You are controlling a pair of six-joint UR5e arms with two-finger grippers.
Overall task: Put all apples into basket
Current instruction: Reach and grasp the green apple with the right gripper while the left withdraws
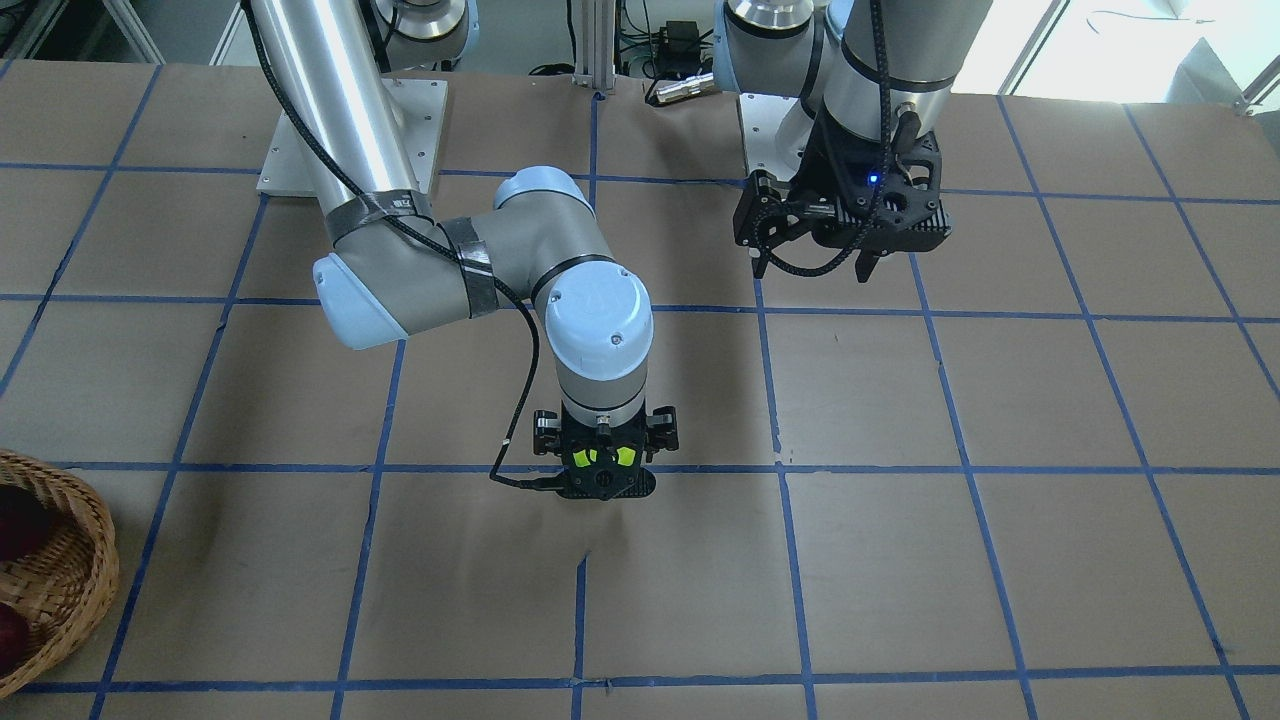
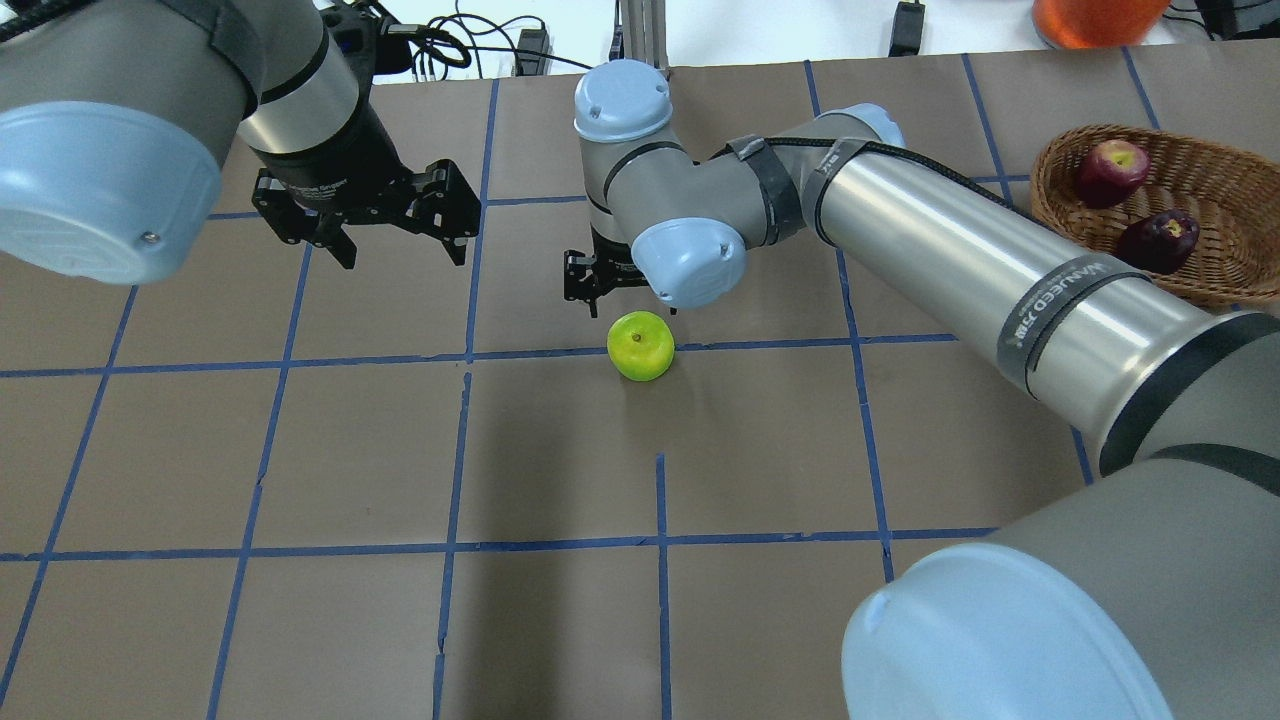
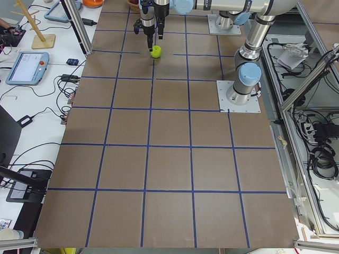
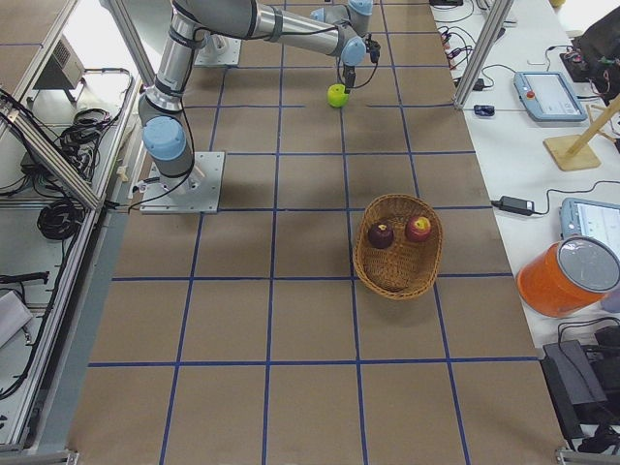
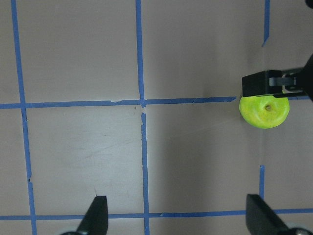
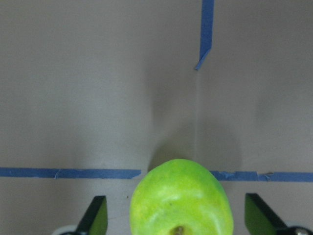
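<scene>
two of the three apples are already in the wicker basket [image 2: 1042, 190], which stands toward the robot's right end of the table [image 2: 300, 450]: the streaky red apple [image 2: 1111, 172] and the dark maroon apple [image 2: 1158, 240] lie side by side inside it, close but not clearly touching. the lime green apple [image 2: 640, 346] is the one left. it sits stem end up near the middle of the table, on a blue tape line [image 2: 400, 357] and well apart from the basket. the right gripper [image 6: 177, 218] hangs right over it, pointing down, with its fingers [image 6: 98, 215] spread. in the right wrist view the apple fills the gap between them, with bare table showing on both sides, so nothing is pinched yet. whether the tips have reached down to the apple's sides cannot be told from these views. the left gripper [image 2: 402, 250] is spread too and holds nothing. it hovers over bare table on the robot's left, well away from the fruit. by my reckoning the task is about two thirds done. what remains is closing on the green apple, carrying it across to the basket and letting it go among the other two. the grasp itself looks like the step in hand.
</scene>
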